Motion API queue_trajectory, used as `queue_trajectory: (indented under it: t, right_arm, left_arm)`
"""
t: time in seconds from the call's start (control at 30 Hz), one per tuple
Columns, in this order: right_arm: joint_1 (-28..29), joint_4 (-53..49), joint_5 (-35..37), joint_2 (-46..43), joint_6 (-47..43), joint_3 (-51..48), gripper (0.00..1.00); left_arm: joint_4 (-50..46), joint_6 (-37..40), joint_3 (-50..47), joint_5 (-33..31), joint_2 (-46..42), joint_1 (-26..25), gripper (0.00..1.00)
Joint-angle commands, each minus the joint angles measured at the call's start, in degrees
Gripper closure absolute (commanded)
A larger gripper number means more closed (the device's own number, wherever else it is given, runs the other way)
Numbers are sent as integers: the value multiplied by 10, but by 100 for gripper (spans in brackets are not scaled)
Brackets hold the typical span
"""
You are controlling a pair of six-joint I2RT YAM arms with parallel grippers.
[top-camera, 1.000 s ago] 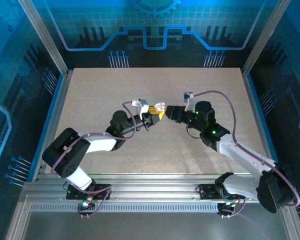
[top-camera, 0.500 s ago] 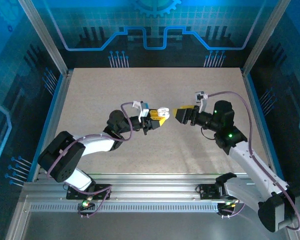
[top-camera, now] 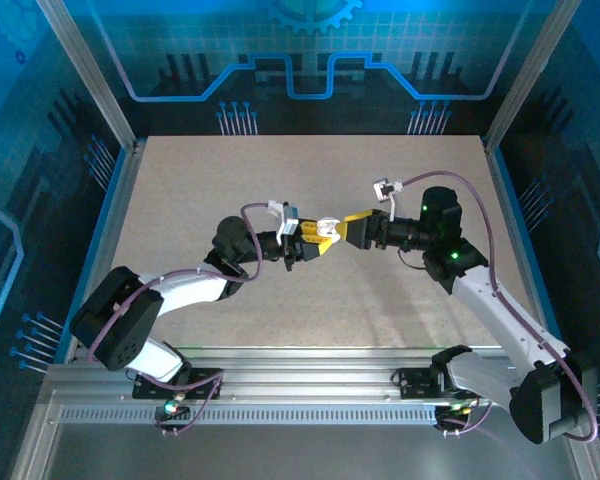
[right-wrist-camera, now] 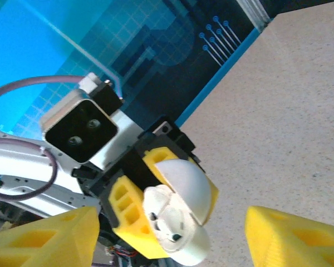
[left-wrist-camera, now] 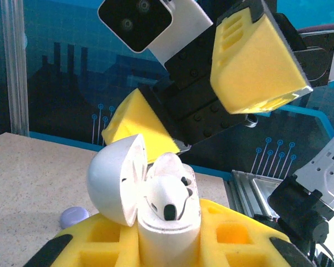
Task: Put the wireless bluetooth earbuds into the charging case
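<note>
Closing back in since the earlier frame, my yellow-padded right gripper stood with jaws apart just beside the small white charging case. It was clamped in my left gripper above the speckled tabletop, lid open, white wireless earbuds seated inside.

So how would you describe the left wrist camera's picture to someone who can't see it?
The left hand grips a white charging case, lid flipped open, with a white earbud seated inside. Just above, the right hand hovers with its yellow fingers spread apart, holding nothing.
</note>
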Motion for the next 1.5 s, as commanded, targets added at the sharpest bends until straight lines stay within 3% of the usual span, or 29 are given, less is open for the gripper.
queue_trajectory:
  t: [0.0,0.23,0.53,0.87,1.3,1.47]
  right_arm:
    - [4,16,-48,5,-2,23,34]
    - [9,13,-79,-1,-17,29,37]
    - [4,-60,28,7,-42,34,31]
    - [30,1,-36,46,-38,65,31]
    - [27,6,-42,-28,-57,40,40]
    - [23,-68,25,-62,-158,18,41]
  left_arm:
    - [3,18,15,11,-13,-1,83]
    - [0,15,17,0,-9,-1,82]
    - [0,9,24,7,-10,-2,83]
    - [-6,11,22,6,-11,-3,82]
    - [-7,11,18,-7,-5,-3,82]
    - [16,-4,19,8,-1,-3,82]
